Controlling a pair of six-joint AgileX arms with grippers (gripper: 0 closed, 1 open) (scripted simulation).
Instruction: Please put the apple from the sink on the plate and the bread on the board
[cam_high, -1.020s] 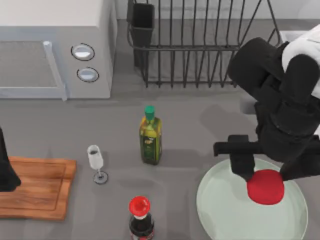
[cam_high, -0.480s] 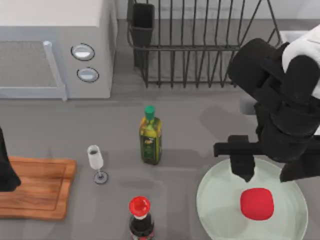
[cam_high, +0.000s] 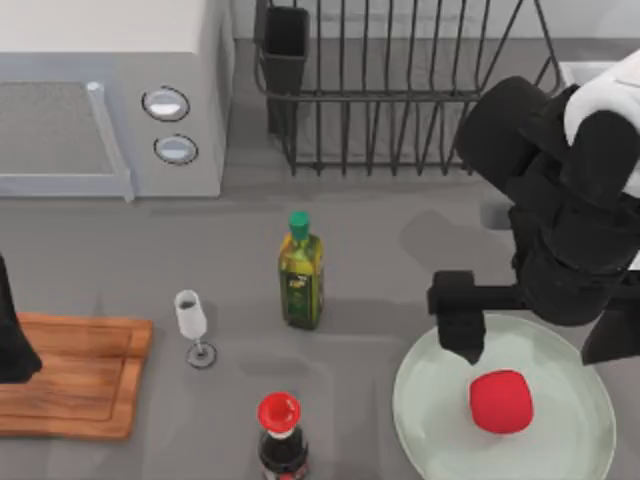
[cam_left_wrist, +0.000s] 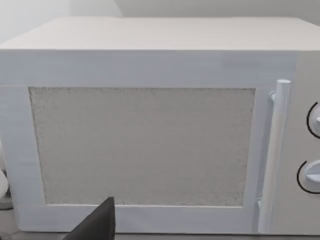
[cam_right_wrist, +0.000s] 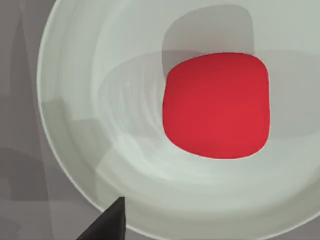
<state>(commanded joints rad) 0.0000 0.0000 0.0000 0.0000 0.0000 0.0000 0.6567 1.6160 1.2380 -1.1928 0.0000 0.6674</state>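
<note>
The apple (cam_high: 500, 401) sits on the plate (cam_high: 430, 400), the right pincer (cam_high: 535, 345) hangs over it with fingers apart, so next I think comes bread onto the board (cam_high: 70, 375).

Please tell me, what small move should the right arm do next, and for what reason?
Probably lift the right gripper straight up and away from the plate. The apple lies on the plate, free of the open jaws, so that half looks done. No bread lies on the board, where the left arm stays parked.
</note>
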